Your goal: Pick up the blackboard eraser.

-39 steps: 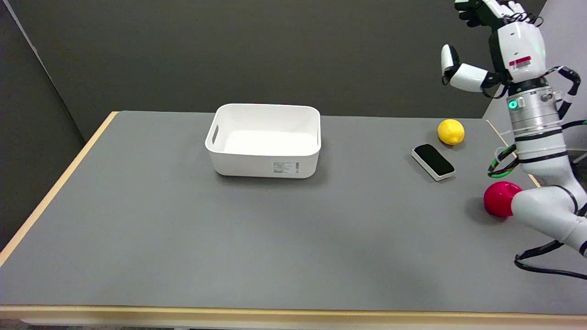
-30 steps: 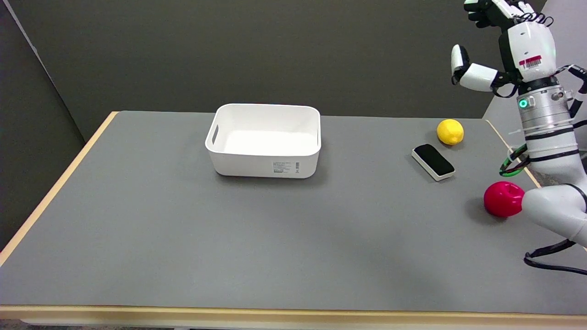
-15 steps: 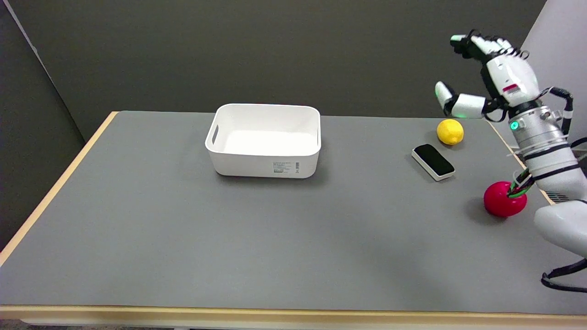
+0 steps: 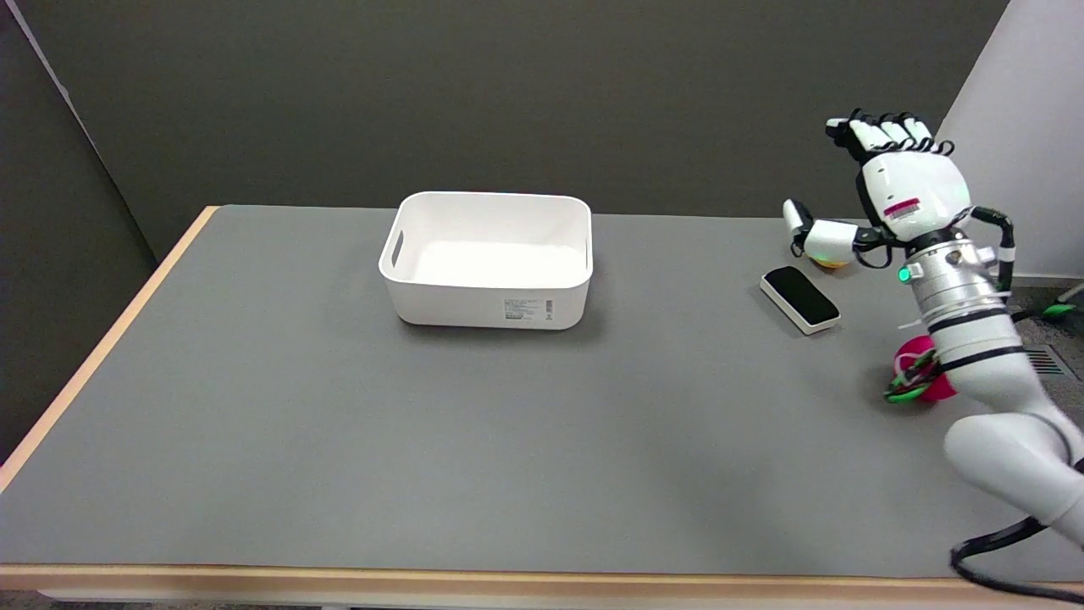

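Nearest me, the grey table (image 4: 423, 440) with its pale wooden edge running along the front. My right arm comes in from the lower right, a black cable looping under its elbow.

Partway up the arm, a red ball (image 4: 921, 371) sits on the table, mostly hidden behind the forearm and its green wiring.

Next back: the blackboard eraser (image 4: 800, 299), white body, black top, lying flat on the table at the right side and angled on a diagonal. Nothing touches it.

Above and just right of the eraser, my right hand (image 4: 889, 191) hangs in the air, holding nothing. Fingers (image 4: 881, 134) point up and apart from the thumb, which sticks out to the left; the spread is wide. The thumb's tip covers most of a yellow lemon (image 4: 832, 259), which lies just beyond the eraser.

Toward the far edge, mid-table, a white bin (image 4: 487, 301) with a label on its front wall, well apart from the eraser.
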Action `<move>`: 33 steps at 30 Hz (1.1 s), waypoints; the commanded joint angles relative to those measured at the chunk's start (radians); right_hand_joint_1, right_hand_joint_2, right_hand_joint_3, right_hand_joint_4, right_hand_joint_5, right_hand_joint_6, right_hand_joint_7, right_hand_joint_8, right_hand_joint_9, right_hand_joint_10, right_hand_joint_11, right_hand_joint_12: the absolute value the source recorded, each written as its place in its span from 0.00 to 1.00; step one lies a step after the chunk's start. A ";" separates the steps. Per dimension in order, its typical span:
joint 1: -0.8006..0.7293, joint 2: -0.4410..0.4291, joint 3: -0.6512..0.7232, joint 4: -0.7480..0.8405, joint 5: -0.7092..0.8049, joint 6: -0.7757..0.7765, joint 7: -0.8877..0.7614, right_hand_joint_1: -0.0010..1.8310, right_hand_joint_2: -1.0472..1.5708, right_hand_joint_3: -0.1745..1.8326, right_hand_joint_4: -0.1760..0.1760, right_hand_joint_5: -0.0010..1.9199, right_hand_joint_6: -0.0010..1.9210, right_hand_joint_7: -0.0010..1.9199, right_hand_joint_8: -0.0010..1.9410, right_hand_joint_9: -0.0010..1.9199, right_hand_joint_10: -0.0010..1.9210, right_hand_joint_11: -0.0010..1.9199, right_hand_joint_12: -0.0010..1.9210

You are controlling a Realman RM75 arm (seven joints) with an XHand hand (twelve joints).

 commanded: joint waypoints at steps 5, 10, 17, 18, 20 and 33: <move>0.132 -0.192 -0.561 0.233 0.591 0.644 -0.940 0.28 0.65 0.49 0.10 0.12 0.25 0.19 0.25 0.11 0.48 0.04 0.67; 0.172 -0.272 -0.640 0.166 0.594 0.716 -0.941 0.28 0.65 0.49 0.09 0.12 0.25 0.19 0.26 0.11 0.48 0.04 0.67; 0.269 -0.293 -0.716 0.116 0.704 0.796 -0.962 0.28 0.65 0.49 0.09 0.12 0.25 0.19 0.26 0.11 0.49 0.04 0.68; 0.282 -0.288 -0.725 0.116 0.734 0.811 -0.974 0.28 0.65 0.49 0.08 0.12 0.25 0.19 0.26 0.11 0.49 0.04 0.68; 0.300 -0.282 -0.726 0.120 0.775 0.821 -0.984 0.28 0.65 0.49 0.08 0.12 0.25 0.20 0.27 0.11 0.49 0.05 0.68; 0.502 -0.260 -0.729 0.120 1.099 0.835 -1.113 0.29 0.66 0.49 0.07 0.13 0.26 0.21 0.29 0.12 0.51 0.06 0.70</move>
